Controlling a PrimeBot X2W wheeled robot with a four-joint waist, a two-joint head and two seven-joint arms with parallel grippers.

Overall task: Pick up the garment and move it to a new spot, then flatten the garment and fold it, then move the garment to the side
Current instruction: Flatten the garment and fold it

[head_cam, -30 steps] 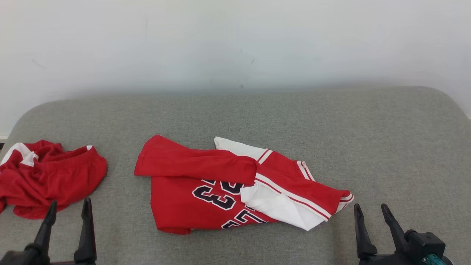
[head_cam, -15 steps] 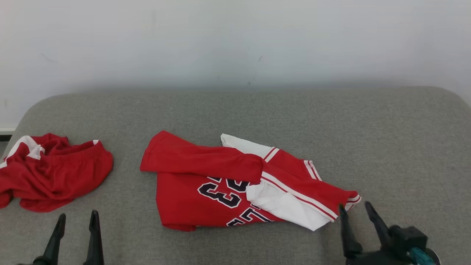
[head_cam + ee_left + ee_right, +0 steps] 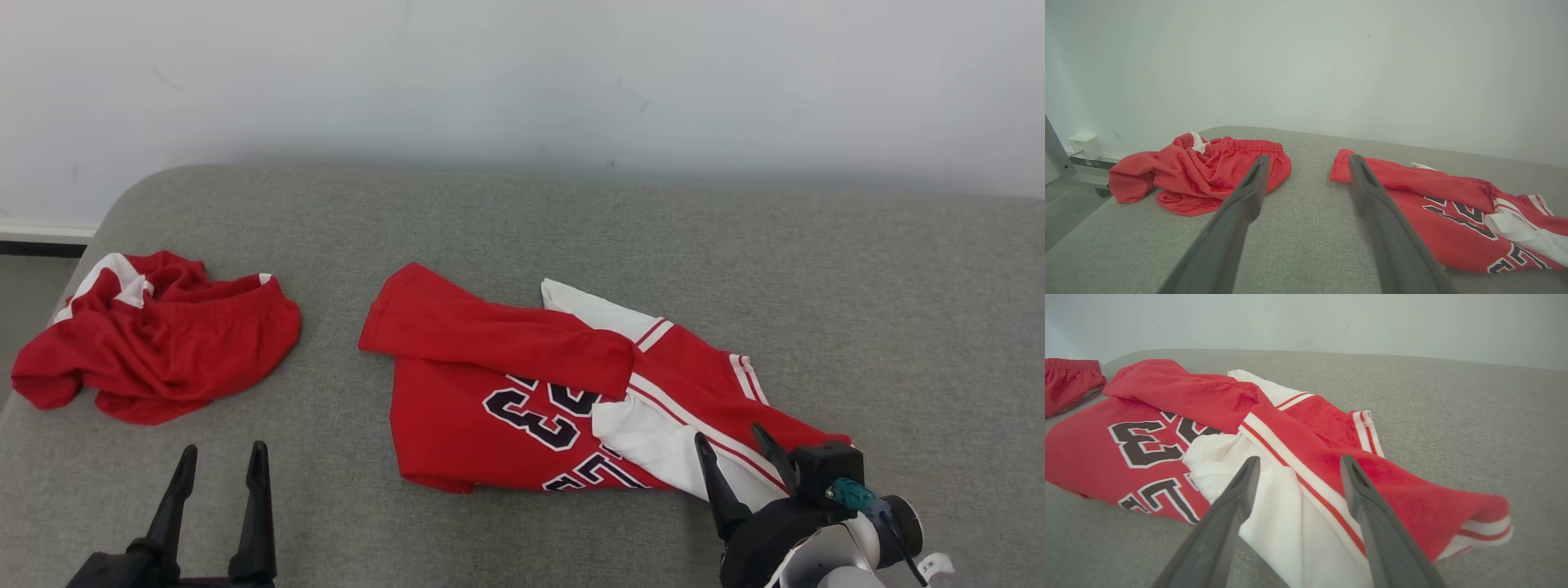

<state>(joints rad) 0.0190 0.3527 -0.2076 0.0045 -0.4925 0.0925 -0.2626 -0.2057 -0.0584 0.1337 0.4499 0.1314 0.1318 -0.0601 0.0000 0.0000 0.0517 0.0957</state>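
Lying crumpled mid-way along the grey woven-fabric cushion [image 3: 898,310], toward its front edge, is the red short-sleeved jersey with white sleeves and black numbers [image 3: 457,408]. The right gripper [image 3: 727,433] is held spread and empty over its white sleeve. The left gripper [image 3: 224,447] is held agape, empty, at the front-left, near crumpled red shorts [image 3: 163,351] by the left edge.
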